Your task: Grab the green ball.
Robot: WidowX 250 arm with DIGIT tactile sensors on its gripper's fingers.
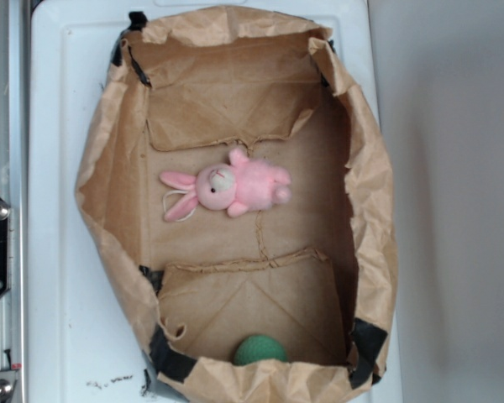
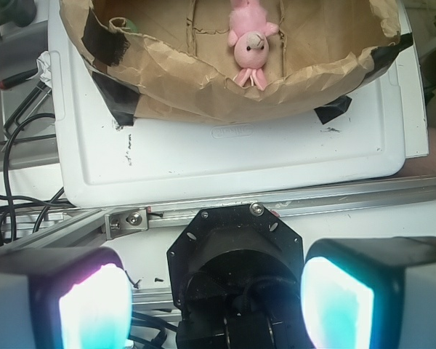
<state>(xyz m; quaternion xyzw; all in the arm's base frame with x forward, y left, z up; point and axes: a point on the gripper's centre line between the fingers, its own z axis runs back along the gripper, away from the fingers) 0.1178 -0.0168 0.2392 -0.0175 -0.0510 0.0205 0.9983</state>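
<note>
Inside the paper bag (image 1: 370, 193) lie the green ball (image 1: 259, 349) and pink bunny (image 1: 231, 188); the gripper (image 2: 216, 302) gapes wide, empty

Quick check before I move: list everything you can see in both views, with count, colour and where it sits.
green ball: one, dark green, inside the bag against its near wall, partly hidden by the rim.
pink plush bunny: one, pink, lying in the middle of the bag floor.
paper bag: one, brown, opened wide like a tray, black tape at its corners, on the white board.
white board: one, white, under the bag.
cables: several, black, beside the board in the wrist view.
metal rail: one, silver, along the board's edge.
gripper: one, black with glowing pads, open, outside the bag, holding nothing.
</note>
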